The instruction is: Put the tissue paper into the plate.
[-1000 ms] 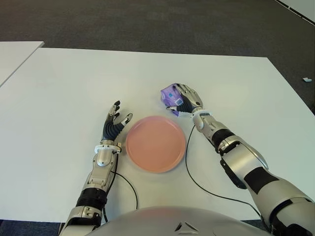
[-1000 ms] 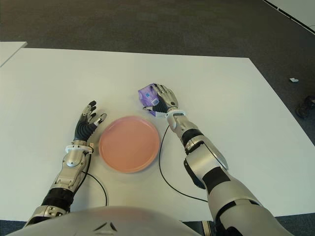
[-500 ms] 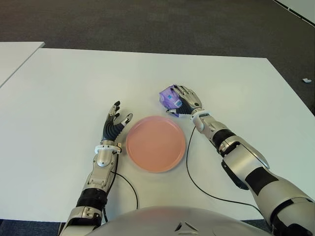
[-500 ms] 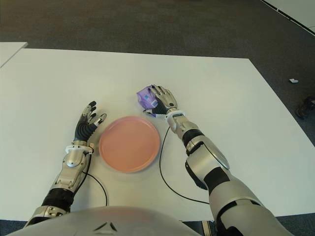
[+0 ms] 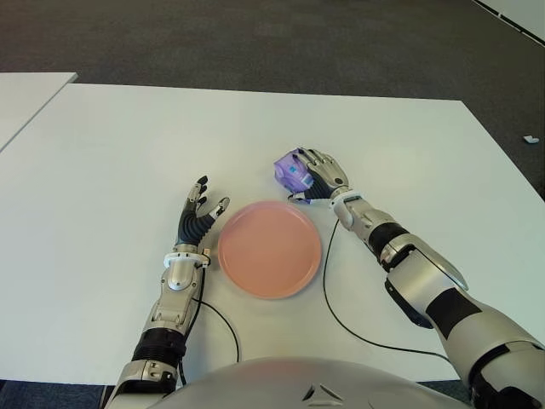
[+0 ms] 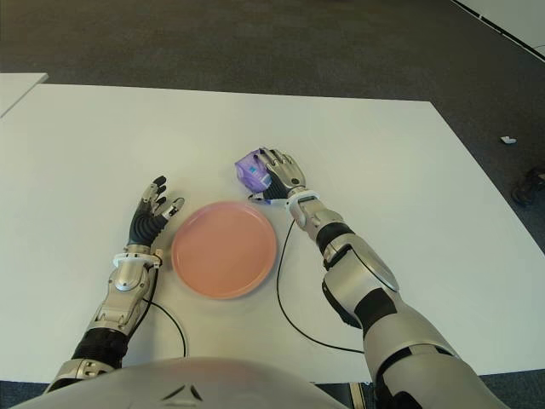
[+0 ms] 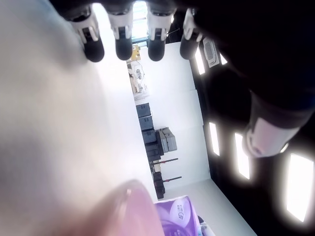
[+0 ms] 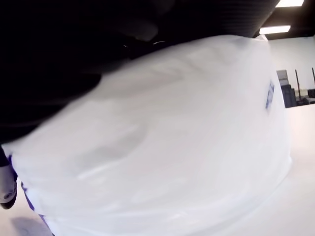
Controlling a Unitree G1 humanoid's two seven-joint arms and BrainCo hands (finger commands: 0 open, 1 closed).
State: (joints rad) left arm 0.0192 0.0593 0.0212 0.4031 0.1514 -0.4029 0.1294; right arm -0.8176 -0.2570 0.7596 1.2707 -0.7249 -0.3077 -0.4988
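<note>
Dark grey carpet beyond a broad white worktop (image 5: 119, 153), with a second white table edge at the far left. Near the worktop's front centre, a round pink plate (image 5: 269, 248), bare inside. Just beyond the plate's far right rim, the right robot hand (image 5: 317, 176), fingers open over a purple pack of tissue paper (image 5: 291, 169), not yet grasping it; pack close to the worktop, contact with the surface not clear, apart from the plate rim, none of it over the plate. From the right wrist camera, pale wrapper of the tissue paper filling nearly the whole view right against the palm. Left robot hand (image 5: 197, 217) just beside the plate's left rim, fingers stretched forward and slightly spread, holding nothing; from the left wrist camera, four straight fingertips (image 7: 122, 46) above white surface, with a blurred edge of the plate and the purple pack farther off. Thin black cable (image 5: 326, 281) curving along the worktop from the right forearm, past the plate's right side, toward the robot's body; another black cable (image 5: 220, 319) looping from the left forearm near the front edge.
</note>
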